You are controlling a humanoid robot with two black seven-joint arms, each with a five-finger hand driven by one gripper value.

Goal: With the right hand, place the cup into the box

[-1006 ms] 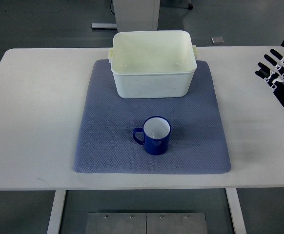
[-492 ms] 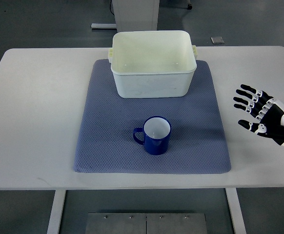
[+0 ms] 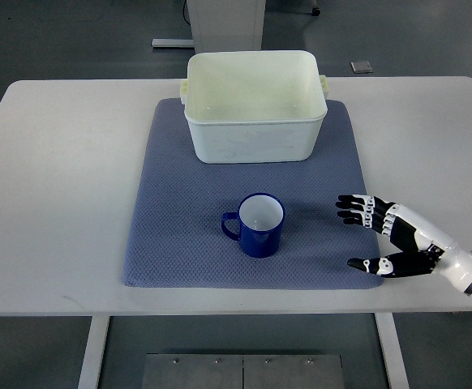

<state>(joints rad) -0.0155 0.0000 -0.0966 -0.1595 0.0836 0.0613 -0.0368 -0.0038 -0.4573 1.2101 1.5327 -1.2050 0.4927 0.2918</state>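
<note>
While the cup [image 3: 259, 226] stands upright and untouched on the mat [image 3: 179, 178], it sits to the left of the right hand [image 3: 388, 239], near it but clearly apart, with its handle pointing away from the hand toward the far side. It looks like a stiff enamel or ceramic mug, dark blue outside and white inside, probably light because nothing shows in it, and its glossy wall could be slippery under hard fingers. Taking it around the body from the side facing the hand seems the soundest hold, fingers on one flank and thumb on the other, since the handle is turned the wrong way for this approach. The hand is spread, fingers [image 3: 356, 209] stretched toward the cup and the thumb held apart below them, grasping nothing, over the mat's right edge. Beyond the cup, farther from the hand and up the mat, the box [image 3: 252, 146] stands open-topped, a pale plastic tub with nothing visible inside. Its walls are taller than the cup, so the cup will likely need a clear lift over the near rim. All of it rests on a table [image 3: 57, 162].
</note>
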